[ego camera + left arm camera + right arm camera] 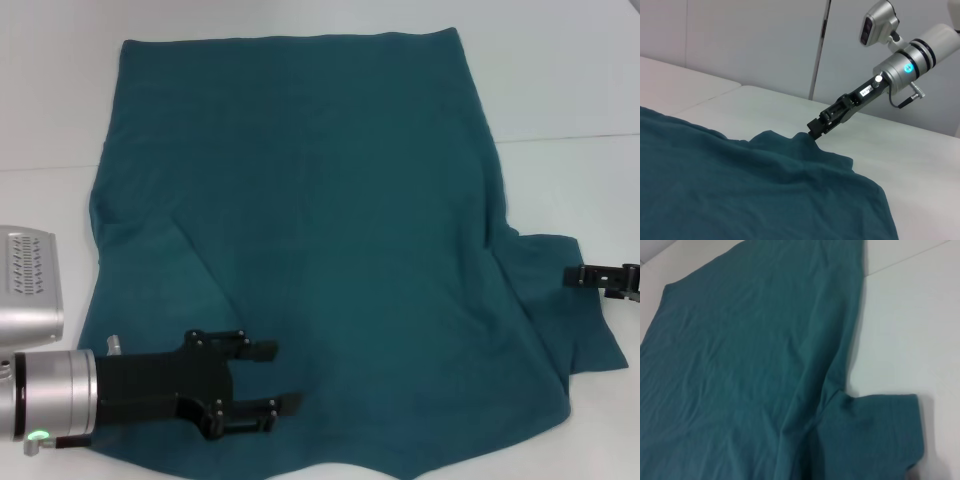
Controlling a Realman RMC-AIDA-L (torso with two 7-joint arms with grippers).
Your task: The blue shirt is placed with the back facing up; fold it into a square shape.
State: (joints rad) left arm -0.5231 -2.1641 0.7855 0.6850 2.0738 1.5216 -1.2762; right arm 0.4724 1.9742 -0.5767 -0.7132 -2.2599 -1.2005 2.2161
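Left claw (285,376) hovers wide open, holding nothing, over the shirt (320,220) spread flat on the table (560,80). Right claw (813,131) is open at 1 sleeve edge. Grip both near corners evenly before folding.

I can't read any text here: the blue shirt (320,250) shows a plain face, and the small white label on the right arm (866,91) is illegible to me.

Bare white table (560,70) around blue shirt (320,250), no obstacles beyond it.
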